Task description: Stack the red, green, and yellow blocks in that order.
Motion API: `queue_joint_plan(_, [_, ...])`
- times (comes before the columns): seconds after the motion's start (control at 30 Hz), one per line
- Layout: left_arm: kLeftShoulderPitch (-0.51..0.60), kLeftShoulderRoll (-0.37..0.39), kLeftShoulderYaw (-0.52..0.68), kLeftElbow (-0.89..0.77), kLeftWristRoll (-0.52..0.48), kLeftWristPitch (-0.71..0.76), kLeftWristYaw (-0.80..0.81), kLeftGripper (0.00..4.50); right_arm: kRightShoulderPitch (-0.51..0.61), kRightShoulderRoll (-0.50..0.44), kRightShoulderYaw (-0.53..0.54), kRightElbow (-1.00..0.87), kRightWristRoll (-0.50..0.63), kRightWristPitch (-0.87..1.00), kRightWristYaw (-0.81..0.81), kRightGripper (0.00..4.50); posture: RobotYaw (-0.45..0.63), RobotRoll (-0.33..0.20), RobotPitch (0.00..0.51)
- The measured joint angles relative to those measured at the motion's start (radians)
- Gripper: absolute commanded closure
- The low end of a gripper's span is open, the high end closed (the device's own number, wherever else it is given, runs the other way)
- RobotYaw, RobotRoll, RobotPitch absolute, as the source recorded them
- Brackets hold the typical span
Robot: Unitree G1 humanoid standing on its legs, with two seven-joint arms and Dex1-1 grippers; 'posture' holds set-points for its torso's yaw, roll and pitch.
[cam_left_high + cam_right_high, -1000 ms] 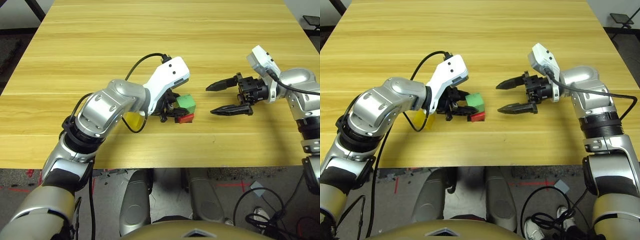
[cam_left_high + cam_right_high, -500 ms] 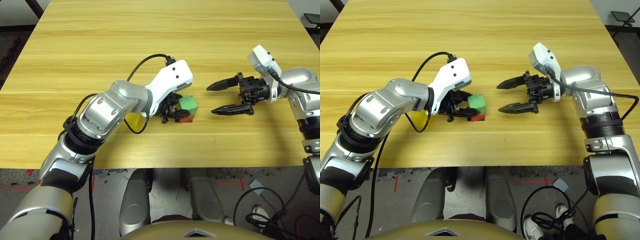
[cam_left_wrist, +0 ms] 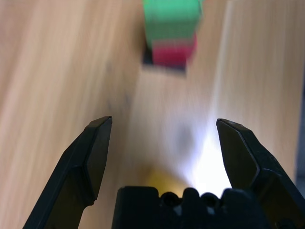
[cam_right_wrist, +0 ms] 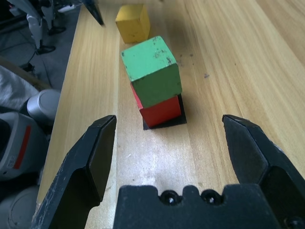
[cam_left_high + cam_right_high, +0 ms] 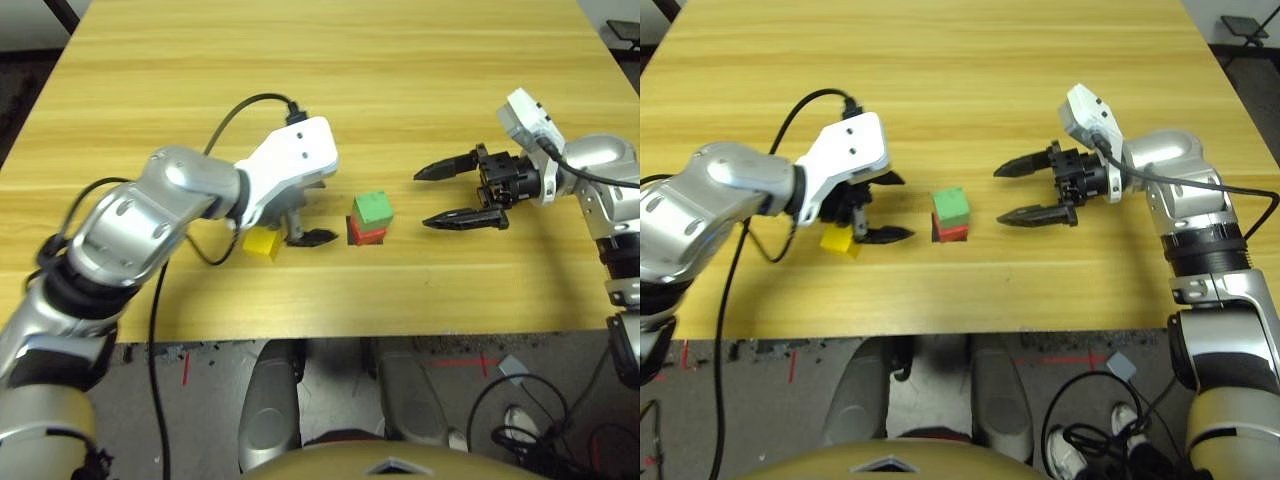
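Scuffed matte green block point(image 4: 151, 71) is sitting skewed on the red block point(image 4: 161, 110); the yellow block point(image 5: 262, 242) is resting beside the gaping left claw point(image 5: 308, 212) (right claw point(image 5: 455, 193) gaping too).

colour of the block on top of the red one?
Pale green: the green block sits on the red block, clearest in the right wrist view.
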Motion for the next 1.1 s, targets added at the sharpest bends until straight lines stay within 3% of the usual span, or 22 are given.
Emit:
queue_joint_plan(0.1, [0.05, 0.051, 0.009, 0.002, 0.006, -0.086, -0.055, 0.04, -0.017, 0.012, 0.0, 0.024, -0.007, -0.004, 0.001, 0.0, 0.28, 0.043, 0.271])
queue_joint_plan(0.23, [0.106, 0.056, 0.012, 0.032, 0.051, -0.196, -0.073, 0.04, -0.033, 0.018, 0.0, 0.028, -0.016, -0.01, 0.004, 0.0, 0.27, 0.032, 0.269])
queue_joint_plan(0.43, [0.144, 0.022, -0.015, 0.141, 0.201, -0.378, -0.051, 0.04, -0.035, 0.018, 0.0, 0.027, -0.02, -0.008, 0.01, 0.0, 0.26, 0.022, 0.268])
queue_joint_plan(0.7, [0.177, -0.015, -0.026, 0.21, 0.284, -0.456, -0.07, 0.04, -0.033, 0.015, -0.002, 0.022, -0.019, 0.008, 0.01, 0.0, 0.25, 0.019, 0.27])
queue_joint_plan(0.83, [0.193, -0.027, -0.025, 0.209, 0.284, -0.441, -0.082, 0.95, -0.031, 0.014, -0.005, 0.021, -0.019, 0.009, 0.009, 0.0, 0.25, 0.021, 0.27])
queue_joint_plan(0.97, [0.19, -0.036, -0.02, 0.179, 0.272, -0.339, -0.083, 2.33, -0.029, 0.014, -0.005, 0.021, -0.019, 0.011, 0.007, 0.0, 0.25, 0.027, 0.27])
queue_joint_plan(1.0, [0.182, -0.036, -0.018, 0.169, 0.267, -0.303, -0.083, 2.52, -0.028, 0.014, -0.006, 0.021, -0.019, 0.012, 0.006, 0.0, 0.26, 0.031, 0.27])
queue_joint_plan(1.1, [0.113, -0.049, -0.009, 0.138, 0.238, -0.18, -0.083, 2.49, -0.027, 0.014, -0.007, 0.02, -0.019, 0.014, 0.002, 0.0, 0.27, 0.038, 0.265])
